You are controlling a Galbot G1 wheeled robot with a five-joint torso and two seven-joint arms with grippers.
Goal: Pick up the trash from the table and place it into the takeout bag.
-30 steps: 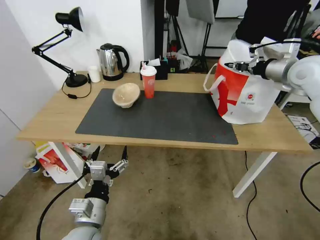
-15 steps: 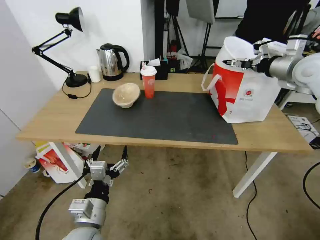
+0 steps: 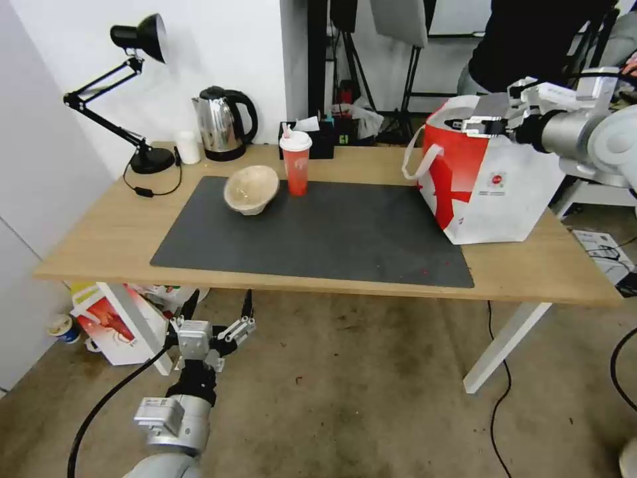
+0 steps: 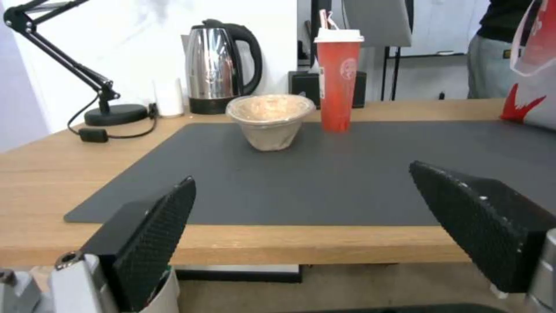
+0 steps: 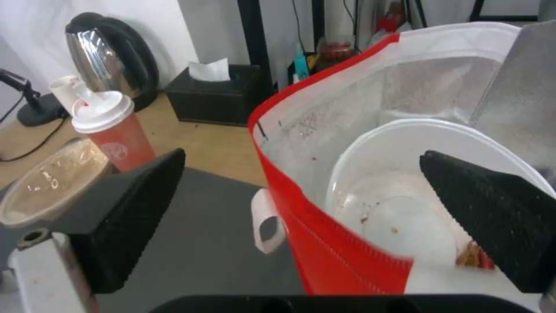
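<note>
The red-and-white takeout bag [image 3: 491,186] stands on the right end of the table [image 3: 106,232]. My right gripper [image 3: 464,124] hovers open over its mouth, holding nothing. In the right wrist view, that gripper [image 5: 301,157] looks down into the bag [image 5: 324,256], where the large white bowl [image 5: 399,195] with red smears lies against the foil lining. A tan pulp bowl [image 3: 251,189] and a red cup with a white lid [image 3: 296,162] stand on the dark mat [image 3: 332,232]. My left gripper [image 3: 220,305] is open just in front of the table's front edge, facing the bowl [image 4: 271,119] and the cup [image 4: 338,82].
A desk lamp [image 3: 142,99], a small white cup [image 3: 188,147], a steel kettle [image 3: 222,124] and a black tissue box [image 3: 312,139] line the back edge. A person stands behind the bag. Bags and a cup lie on the floor by the left table leg.
The large white bowl has dropped into the bag, whose mouth now shows open. The bag has shifted slightly. My right gripper stays over it. The left arm has not moved.
</note>
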